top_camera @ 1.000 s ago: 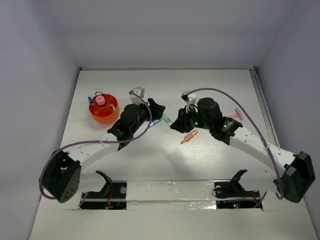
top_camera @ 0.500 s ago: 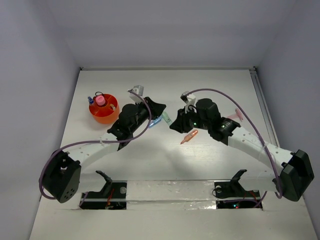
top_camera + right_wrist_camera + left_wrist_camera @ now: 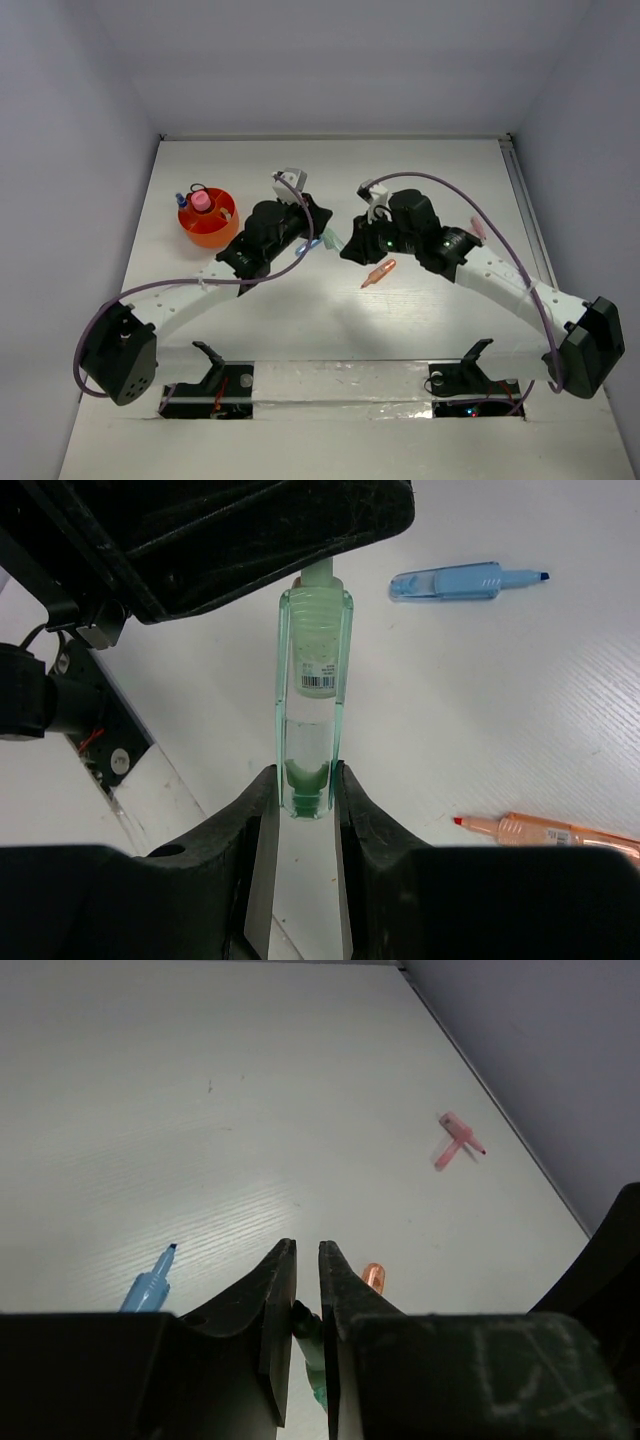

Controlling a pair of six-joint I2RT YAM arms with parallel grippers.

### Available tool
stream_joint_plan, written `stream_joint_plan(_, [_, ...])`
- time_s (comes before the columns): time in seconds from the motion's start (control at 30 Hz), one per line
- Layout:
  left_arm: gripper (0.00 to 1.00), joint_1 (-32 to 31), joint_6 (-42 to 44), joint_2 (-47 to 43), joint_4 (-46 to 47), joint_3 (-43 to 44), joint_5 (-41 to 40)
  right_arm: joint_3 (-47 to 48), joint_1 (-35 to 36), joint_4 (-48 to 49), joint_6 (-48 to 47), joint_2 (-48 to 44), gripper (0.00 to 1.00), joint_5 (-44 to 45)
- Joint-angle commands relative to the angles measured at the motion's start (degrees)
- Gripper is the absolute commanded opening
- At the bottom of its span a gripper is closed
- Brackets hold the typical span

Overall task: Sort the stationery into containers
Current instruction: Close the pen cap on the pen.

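The green marker (image 3: 313, 680), a translucent plastic barrel with a pale cap, hangs above the middle of the white table (image 3: 420, 170), bridged between the two arms. The right gripper (image 3: 303, 775) has its black fingers clamped on the darker green tip end, the gap only as wide as the barrel. The left gripper (image 3: 305, 1250) has come onto the capped end. Its two fingers stand nearly together with the marker's end showing in the slit between them, so both grippers appear to have hold of it. Just beside this, on the left arm's side, lies a light blue marker (image 3: 465, 581) of clear blue plastic, flat on the table and apart from the green one. On the near side of the right gripper lies an orange marker (image 3: 560, 830) with a red tip, well free of both sets of fingers. A small pink T-shaped piece (image 3: 457, 1140) lies farther to the right, near the table's right edge where it meets the grey wall. The round orange-red plastic cup (image 3: 215, 238) stands near the left edge, well apart from the grippers. In it are a pink tube (image 3: 201, 202), upright, and the black-handled scissors (image 3: 197, 189). Open tabletop runs behind both grippers up to the far edge. A bare strip also lies between the orange marker and the arms' bases at the near edge.
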Motion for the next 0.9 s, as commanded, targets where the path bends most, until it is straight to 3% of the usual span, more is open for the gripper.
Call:
stream_joint_plan(0.0, [0.00, 0.60, 10.25, -0.87, 0.67, 2.24, -1.32, 3.66, 0.27, -7.10, -2.15, -0.22, 0.05, -4.97])
stream_joint_plan(0.07, [0.00, -1.06, 11.22, -0.51, 1.20, 2.41, 3.86, 3.92, 0.27, -6.65, -1.71, -0.40, 0.04, -4.18])
stream_joint_plan(0.17, [0.31, -2.91, 12.81, -0.25, 0.94, 2.68, 5.99, 5.32, 0.27, -4.45, -0.66, -0.75, 0.03, -2.25])
stream_joint_plan(0.2, [0.51, -2.92, 12.63, -0.95, 0.94, 2.51, 5.30, 6.11, 0.27, -4.36, -0.57, -0.67, 0.03, -1.63])
stream_joint_plan(0.3, [0.73, -2.92, 10.79, -4.36, 0.41, 2.07, 1.00, 9.62, 0.27, -5.32, -0.56, -0.23, 0.01, 0.92])
stream_joint_plan(0.47, [0.76, -2.92, 7.11, -11.75, 0.32, -0.13, -7.70, 14.81, -0.95, -7.26, -0.83, 1.97, 0.01, 1.45])
stream_joint_plan(0.57, [0.75, -2.92, 5.43, -17.55, 1.55, -3.81, -8.77, 16.57, -2.35, -8.66, -1.01, 2.93, 0.00, 1.19])
stream_joint_plan(0.73, [0.71, -2.92, 4.02, -27.12, 4.01, -11.80, -6.41, 17.36, -4.82, -8.67, 0.57, 4.08, 0.00, -2.32])
stream_joint_plan(0.87, [0.69, -2.92, 5.33, -28.99, 5.86, -15.77, -3.59, 17.36, -5.53, -7.79, 2.94, 4.08, 0.00, -7.24])
